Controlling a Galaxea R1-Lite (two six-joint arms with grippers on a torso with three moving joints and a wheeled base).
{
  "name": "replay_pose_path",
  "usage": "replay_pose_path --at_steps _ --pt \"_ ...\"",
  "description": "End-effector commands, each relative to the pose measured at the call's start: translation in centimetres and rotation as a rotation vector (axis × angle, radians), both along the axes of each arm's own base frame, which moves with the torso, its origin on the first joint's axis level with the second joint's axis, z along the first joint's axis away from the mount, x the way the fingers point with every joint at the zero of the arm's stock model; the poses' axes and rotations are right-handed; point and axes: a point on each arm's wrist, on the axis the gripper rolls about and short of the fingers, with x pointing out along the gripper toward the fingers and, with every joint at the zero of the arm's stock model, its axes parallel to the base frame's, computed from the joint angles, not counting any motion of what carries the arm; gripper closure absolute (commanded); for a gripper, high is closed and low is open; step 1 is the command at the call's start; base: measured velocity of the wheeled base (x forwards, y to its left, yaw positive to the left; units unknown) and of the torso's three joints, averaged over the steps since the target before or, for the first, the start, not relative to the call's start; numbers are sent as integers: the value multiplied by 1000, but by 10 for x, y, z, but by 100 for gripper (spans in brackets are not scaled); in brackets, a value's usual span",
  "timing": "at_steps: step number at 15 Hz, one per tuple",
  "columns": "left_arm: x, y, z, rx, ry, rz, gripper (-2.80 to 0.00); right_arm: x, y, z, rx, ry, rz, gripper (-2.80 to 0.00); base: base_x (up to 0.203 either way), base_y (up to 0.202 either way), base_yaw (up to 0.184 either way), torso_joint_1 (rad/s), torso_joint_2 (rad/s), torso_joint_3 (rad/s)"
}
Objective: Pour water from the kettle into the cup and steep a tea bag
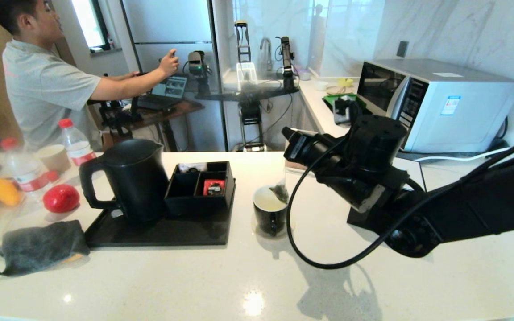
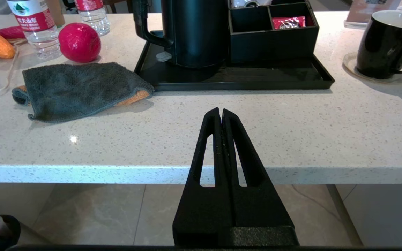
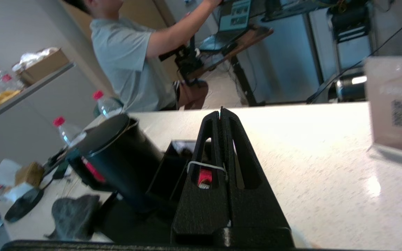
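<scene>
White speckled worktop (image 1: 159, 285) fills the kitchen scene, with a microwave (image 1: 435, 102) on the counter behind at the right. At its centre stands the cup (image 1: 269, 213), black outside and white inside, holding pale liquid. The tea bag (image 1: 280, 192) hangs at the cup's far rim, its thin string running straight up to the right pincer (image 1: 289, 134), which is above the cup with its jaws pressed together on the string; the right wrist view shows the string crossing the closed fingers (image 3: 211, 139). Left of the cup, the kettle (image 1: 134, 178) stands upright on a black tray (image 1: 159, 232), beside a black compartment box (image 1: 201, 185) containing a red packet (image 1: 213, 186). The left pincer (image 2: 221, 115) is fully closed and empty, parked at the worktop's near edge. A grey cloth (image 1: 40, 245) lies left of the tray.
</scene>
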Motion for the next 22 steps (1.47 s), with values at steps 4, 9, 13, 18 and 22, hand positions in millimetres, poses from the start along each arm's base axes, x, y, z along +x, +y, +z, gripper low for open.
replay_pose_path --at_steps 4,9,13,18,22 --pt "0 0 0 0 0 1 0 14 -44 47 43 -58 -111 0 0 0 0 0 0 0" --pt "0 0 0 0 0 1 0 22 -97 76 45 -70 -245 0 0 0 0 0 0 0" --pt "0 0 0 0 0 1 0 31 -128 75 36 -60 -333 0 0 0 0 0 0 0" --pt "0 0 0 0 0 1 0 35 -148 66 50 -31 -385 0 0 0 0 0 0 0" --pt "0 0 0 0 0 1 0 33 -162 49 46 -23 -420 0 0 0 0 0 0 0"
